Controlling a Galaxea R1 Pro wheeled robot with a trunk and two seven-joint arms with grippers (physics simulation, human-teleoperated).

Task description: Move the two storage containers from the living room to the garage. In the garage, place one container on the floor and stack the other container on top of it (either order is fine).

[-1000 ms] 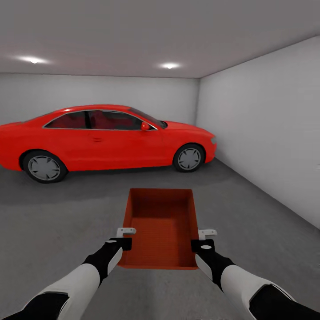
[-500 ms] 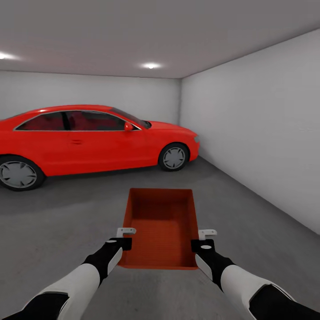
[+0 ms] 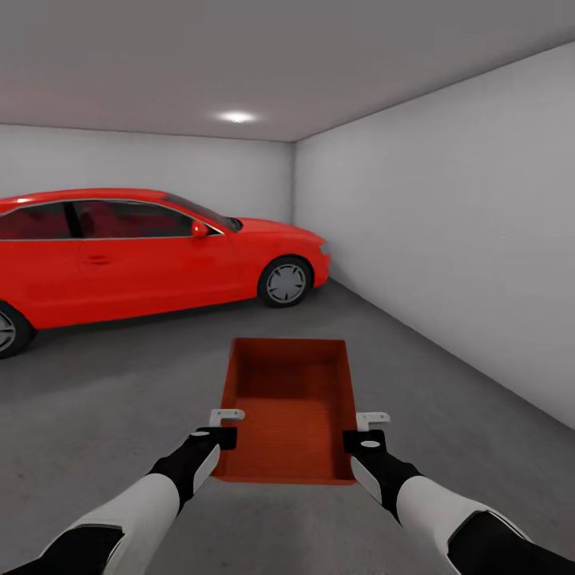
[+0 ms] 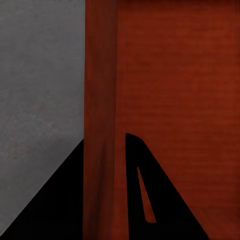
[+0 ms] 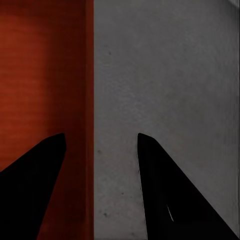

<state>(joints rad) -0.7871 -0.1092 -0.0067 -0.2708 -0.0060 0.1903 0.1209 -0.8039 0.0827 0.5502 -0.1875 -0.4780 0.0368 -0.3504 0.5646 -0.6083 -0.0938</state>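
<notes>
Both pincers, left and right, clamp the storage container's walls above the garage's grey concrete floor.

Head view looks forward and down; 2 wrist views look close along container walls, floor beside.

One container, one red car

No text, label, brand, number or sign can be read anywhere. The bin held at 6 o'clock has plain orange-red walls, and the car at 10 o'clock shows no legible badge or plate (its side faces the head camera). The grey-white wall at 3 o'clock is blank too.
</notes>
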